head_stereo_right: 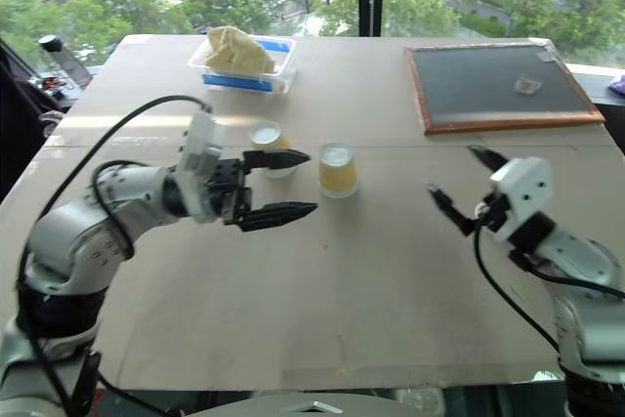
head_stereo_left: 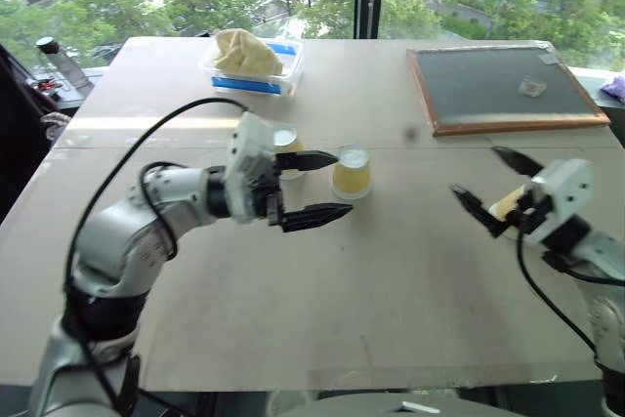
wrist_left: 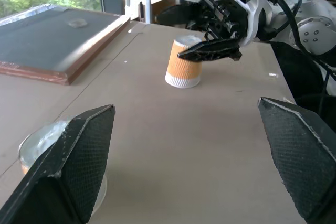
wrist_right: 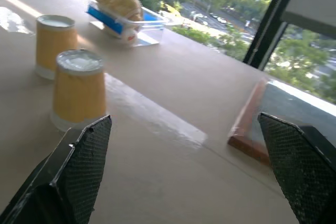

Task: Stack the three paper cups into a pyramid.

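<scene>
The left gripper (head_stereo_left: 312,186) stands wide open and empty, pointing sideways across the table (head_stereo_left: 391,280) toward the robot's right, its two black fingers one above the other in the head views. Just beyond its upper finger sit two of the paper cups, both upside down with the white base up: the nearer cup (head_stereo_right: 268,148) is partly hidden behind that finger, and the second cup (head_stereo_left: 352,172) stands just beside it, to its right, a small gap between them.

The right gripper (head_stereo_left: 491,187) is also spread wide and holds nothing, well apart from those two cups, over the right side of the table. The third cup (wrist_left: 183,62) stands upside down on the table right by it — in the left wrist view one black finger crosses in front of the cup's upper part, though whether it touches the cup is hard to tell. In the left eye view only a pale sliver of this cup shows behind the gripper.

Farther back, a clear plastic tray (head_stereo_left: 256,75) with a blue label holds a yellow cloth (head_stereo_left: 244,52), and a wood-framed dark board (head_stereo_left: 503,88) lies at the right rear — no cup rests on another
</scene>
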